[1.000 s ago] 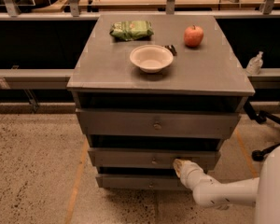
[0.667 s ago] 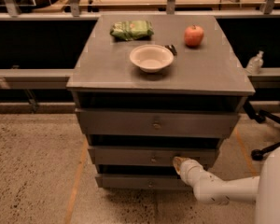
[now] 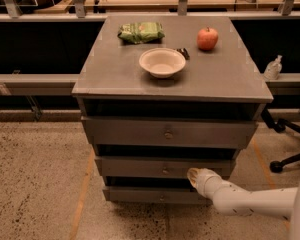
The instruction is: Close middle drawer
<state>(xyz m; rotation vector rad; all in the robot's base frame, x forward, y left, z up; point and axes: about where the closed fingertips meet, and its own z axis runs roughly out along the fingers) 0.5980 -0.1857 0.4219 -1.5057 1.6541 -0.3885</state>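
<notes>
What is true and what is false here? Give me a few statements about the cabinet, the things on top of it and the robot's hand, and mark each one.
1. The grey cabinet has only two drawers. False: it has three, stacked one above another.
2. The gripper is at the front of the middle drawer, to the right of its knob. True.
3. The apple sits inside the bowl. False: it stands on the grey cabinet, apart from the bowl and to its right.
4. A green bag lies on the grey cabinet behind the bowl. True.
</notes>
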